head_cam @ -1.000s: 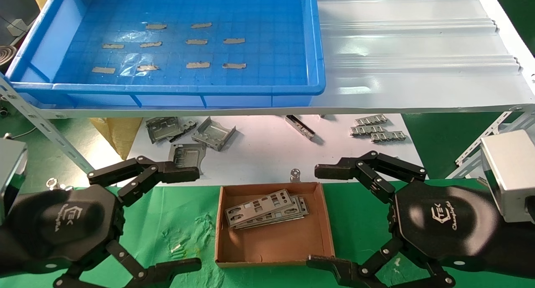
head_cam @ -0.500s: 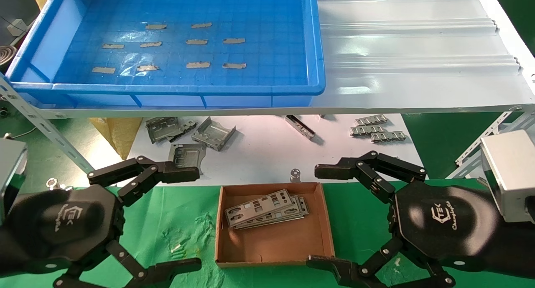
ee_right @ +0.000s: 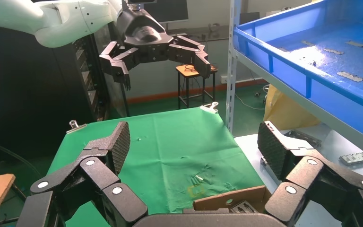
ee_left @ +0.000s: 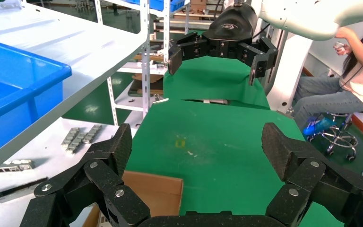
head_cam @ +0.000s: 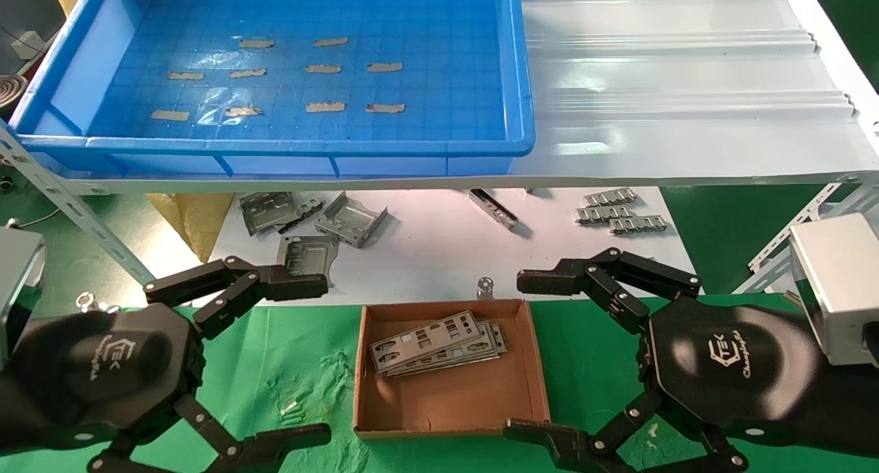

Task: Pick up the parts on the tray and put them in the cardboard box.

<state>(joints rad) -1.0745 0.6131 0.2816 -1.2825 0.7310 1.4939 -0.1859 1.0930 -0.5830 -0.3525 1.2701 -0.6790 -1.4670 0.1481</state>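
Note:
Several thin silver-grey plates (head_cam: pixel 437 343) lie stacked in the small brown cardboard box (head_cam: pixel 452 412) on the green cloth, between my two grippers. The blue tray (head_cam: pixel 288 147) on the upper shelf holds only tape strips and a clear film; no plates show in it. My left gripper (head_cam: pixel 323 360) is open and empty to the left of the box, and it also shows in its own wrist view (ee_left: pixel 196 153). My right gripper (head_cam: pixel 523 355) is open and empty to the right of the box, seen too in the right wrist view (ee_right: pixel 194 149). A box corner (ee_right: pixel 227 201) shows there.
Bent grey metal brackets (head_cam: pixel 350 220) and comb-like strips (head_cam: pixel 621 215) lie on the white sheet (head_cam: pixel 426 253) under the shelf. The white corrugated shelf (head_cam: pixel 687 82) lies right of the tray. A metal shelf leg (head_cam: pixel 75 212) slants at left. A person sits far off (ee_left: pixel 354 75).

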